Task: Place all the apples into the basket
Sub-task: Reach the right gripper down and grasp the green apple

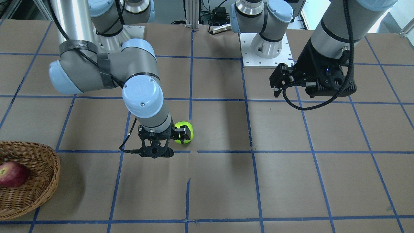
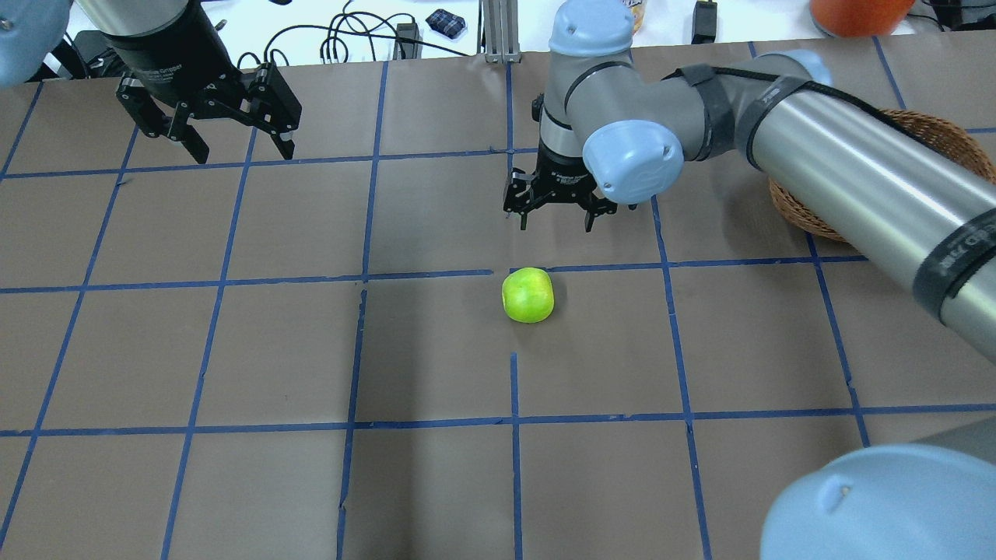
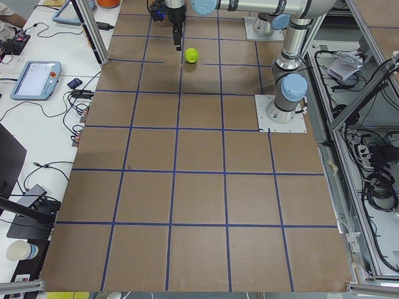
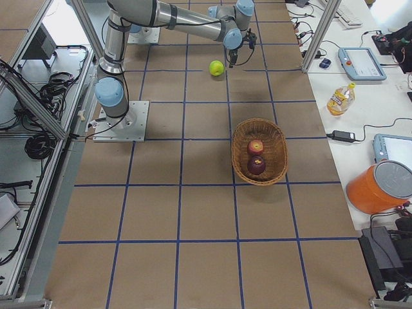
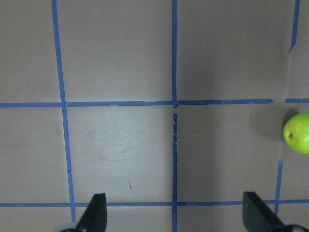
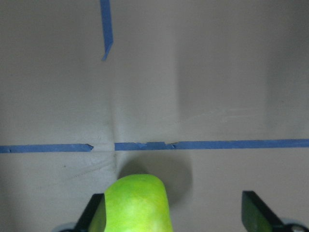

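The lime green apple point(image 2: 528, 295) lies on the brown table near its middle. My right gripper point(image 2: 555, 225) is open and hovers just above it. In the right wrist view the apple point(image 6: 135, 205) shows low between the fingers, close to the left fingertip point(image 6: 94, 215). In the front view the gripper point(image 1: 181, 136) overlaps the apple point(image 1: 187, 129). The wicker basket point(image 4: 237, 145) holds the red apple point(image 4: 256, 147) and the maroon apple point(image 4: 257, 166). My left gripper point(image 2: 237, 148) is open and empty, raised far off to the side.
The basket point(image 1: 48, 155) stands on the table to my right, with the red apple point(image 1: 13, 174) in it. The table is brown paper with a blue tape grid. Off the table's far edge are a bottle point(image 4: 339, 98), tablets and cables.
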Tool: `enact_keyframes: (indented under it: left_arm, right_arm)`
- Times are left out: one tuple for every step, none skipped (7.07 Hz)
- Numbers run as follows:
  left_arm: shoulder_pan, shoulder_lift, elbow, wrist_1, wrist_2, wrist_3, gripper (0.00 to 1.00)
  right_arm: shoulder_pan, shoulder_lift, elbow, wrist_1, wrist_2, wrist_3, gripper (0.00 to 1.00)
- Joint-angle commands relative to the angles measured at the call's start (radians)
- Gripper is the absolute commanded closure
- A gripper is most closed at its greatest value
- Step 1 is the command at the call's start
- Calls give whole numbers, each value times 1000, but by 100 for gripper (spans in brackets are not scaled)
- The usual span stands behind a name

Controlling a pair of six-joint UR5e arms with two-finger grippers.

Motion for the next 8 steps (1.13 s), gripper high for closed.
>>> enact_keyframes:
  left_arm:
    - [-17,2,-4,4,11,8,0]
    - [-17,6,-6,4,11,14,0]
    - [-17,3,-4,4,11,12,0]
    - [-18,9,-12,4,9,8,0]
    - [-18,7,-8,4,11,11,0]
    - [-17,9,-11,4,11,14,0]
    - [-17,9,-11,4,11,14,0]
    - [-17,9,-11,4,11,14,0]
  right_arm:
    - [31,4,74,-100,4,-9,0]
    - [34,3,103,-101,5,-2,0]
    - [51,3,108,-101,5,0,0]
    - [63,6,111,-101,7,0,0]
    - [65,6,112,-100,7,-5,0]
    - [70,8,119,-100,7,-8,0]
    - [70,15,141,-105,5,-9,0]
    - [70,29,151,-129,5,-2,0]
